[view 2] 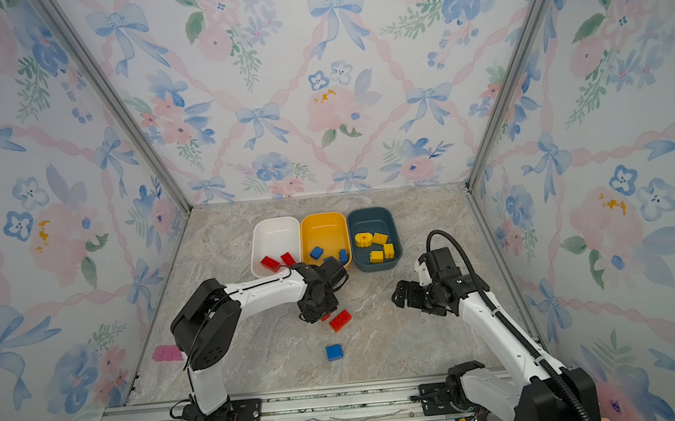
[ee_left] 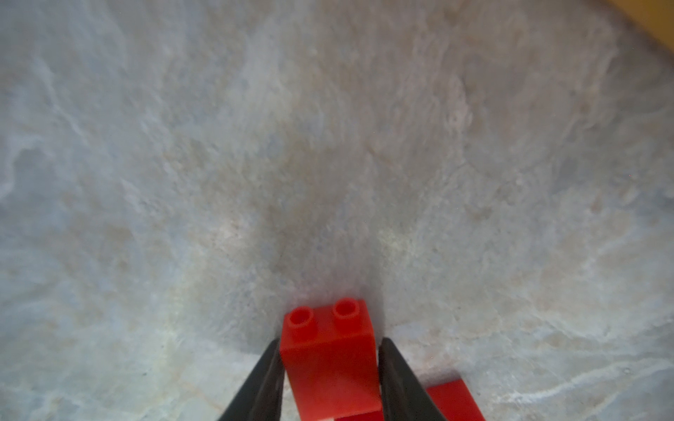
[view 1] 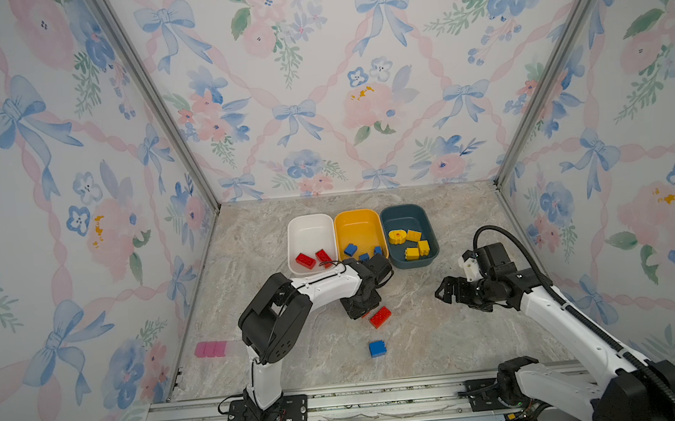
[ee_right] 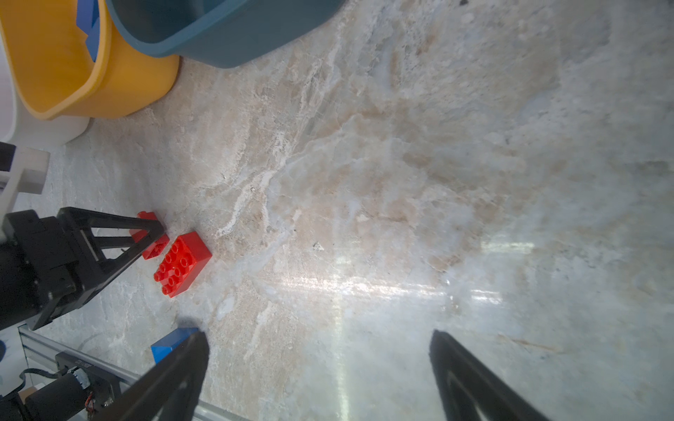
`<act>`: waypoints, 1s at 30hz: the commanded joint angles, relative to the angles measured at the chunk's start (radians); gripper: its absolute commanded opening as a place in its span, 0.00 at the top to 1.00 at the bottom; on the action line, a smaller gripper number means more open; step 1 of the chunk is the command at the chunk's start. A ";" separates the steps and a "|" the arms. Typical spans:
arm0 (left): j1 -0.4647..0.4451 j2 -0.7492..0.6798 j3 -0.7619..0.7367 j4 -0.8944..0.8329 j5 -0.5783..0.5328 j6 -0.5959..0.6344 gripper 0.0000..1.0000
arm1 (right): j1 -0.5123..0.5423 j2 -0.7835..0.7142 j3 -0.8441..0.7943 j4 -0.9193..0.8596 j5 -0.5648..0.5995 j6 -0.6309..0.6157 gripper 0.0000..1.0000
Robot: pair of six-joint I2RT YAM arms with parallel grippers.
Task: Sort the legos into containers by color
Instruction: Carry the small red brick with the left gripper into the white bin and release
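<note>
— Three tubs in a row at the back: white tub (view 1: 309,226), yellow-orange tub (view 1: 357,222), teal tub (view 1: 405,216). Contents?
— Red bricks (view 1: 305,260), two, in white. Blue bricks (view 1: 350,249) in yellow-orange. Yellow bricks (view 1: 413,236), four, in teal.
— Loose pieces?
— On the marble-look table (view 1: 442,335), in front of the tubs: large red brick (view 1: 380,317), small red brick (ee_left: 328,364) just beside it, blue brick (view 1: 377,348) nearer the front rail.
— Left gripper (ee_left: 330,342)?
— Down at the table. Fingers pressed to both sides of the small red brick, pinching it; brick at table level.
— Right gripper (ee_right: 318,333)?
— Spread wide, holding nothing, over bare table to the right of the loose bricks.
</note>
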 commanded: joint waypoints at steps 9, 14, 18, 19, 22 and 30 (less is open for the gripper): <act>-0.007 -0.056 -0.031 -0.009 -0.047 0.007 0.70 | 0.001 -0.020 -0.005 -0.020 -0.005 0.011 0.03; 0.005 -0.145 -0.068 -0.009 -0.111 0.020 0.73 | 0.015 -0.022 0.001 -0.023 -0.001 0.020 0.03; 0.035 -0.214 -0.065 -0.011 -0.169 0.059 0.75 | 0.034 -0.018 0.016 -0.029 0.009 0.027 0.03; 0.048 -0.229 -0.062 -0.010 -0.185 0.075 0.76 | 0.040 -0.019 0.020 -0.032 0.012 0.030 0.03; 0.098 -0.276 -0.053 -0.010 -0.237 0.122 0.79 | 0.057 -0.019 0.035 -0.041 0.024 0.037 0.03; 0.266 -0.265 0.092 -0.007 -0.359 0.323 0.78 | 0.106 -0.003 0.082 -0.060 0.051 0.058 0.03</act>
